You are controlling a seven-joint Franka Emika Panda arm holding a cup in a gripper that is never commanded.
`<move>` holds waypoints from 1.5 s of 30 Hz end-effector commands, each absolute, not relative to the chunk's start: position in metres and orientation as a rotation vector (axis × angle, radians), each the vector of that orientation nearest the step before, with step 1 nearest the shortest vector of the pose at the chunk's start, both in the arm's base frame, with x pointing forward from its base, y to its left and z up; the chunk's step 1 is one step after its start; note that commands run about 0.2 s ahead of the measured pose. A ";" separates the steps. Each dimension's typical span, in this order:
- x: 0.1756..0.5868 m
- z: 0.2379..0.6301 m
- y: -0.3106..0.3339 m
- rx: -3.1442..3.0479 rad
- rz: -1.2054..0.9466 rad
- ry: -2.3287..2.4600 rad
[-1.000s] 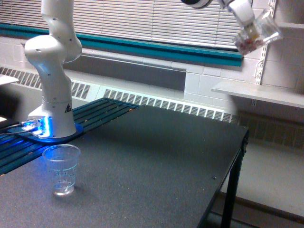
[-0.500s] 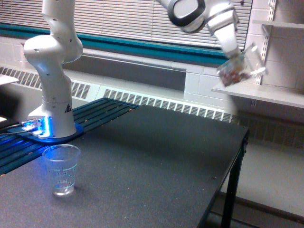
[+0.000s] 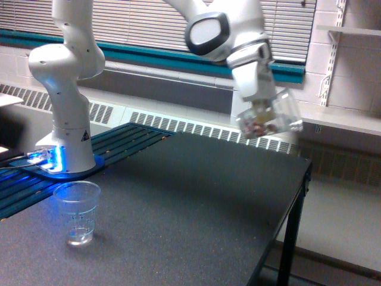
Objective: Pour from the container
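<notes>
fingers clamped on the tilted container above the bench, well apart from the measuring cup.

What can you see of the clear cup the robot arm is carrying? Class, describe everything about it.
The clear plastic cup looks smooth-walled and see-through, slightly blurred. It is tilted, its wide mouth turned toward the exterior view's right, and small reddish and pale pieces sit inside near its base. It hangs in the air above the far edge of the dark table, touching nothing but the robot's hand, which grips it from above. How the fingers close on it cannot be made out.
</notes>
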State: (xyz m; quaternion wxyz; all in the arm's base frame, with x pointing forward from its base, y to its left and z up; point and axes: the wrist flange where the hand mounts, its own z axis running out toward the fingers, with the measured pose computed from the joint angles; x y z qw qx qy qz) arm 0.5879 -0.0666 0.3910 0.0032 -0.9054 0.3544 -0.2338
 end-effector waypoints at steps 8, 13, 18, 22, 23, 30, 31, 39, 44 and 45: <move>0.526 0.377 -0.123 -2.845 -0.736 1.265; 0.501 0.368 -0.140 -2.859 -0.731 1.339; 0.480 0.357 -0.154 -2.866 -0.701 1.412; 0.464 0.348 -0.165 -2.861 -0.670 1.468; 0.461 0.346 -0.168 -2.860 -0.663 1.482; 0.438 0.338 -0.183 -2.852 -0.625 1.555; 0.435 0.337 -0.185 -2.852 -0.624 1.567; 0.411 0.337 -0.196 -2.847 -0.620 1.626; 0.393 0.334 -0.199 -2.850 -0.597 1.661; 0.389 0.333 -0.199 -2.851 -0.588 1.671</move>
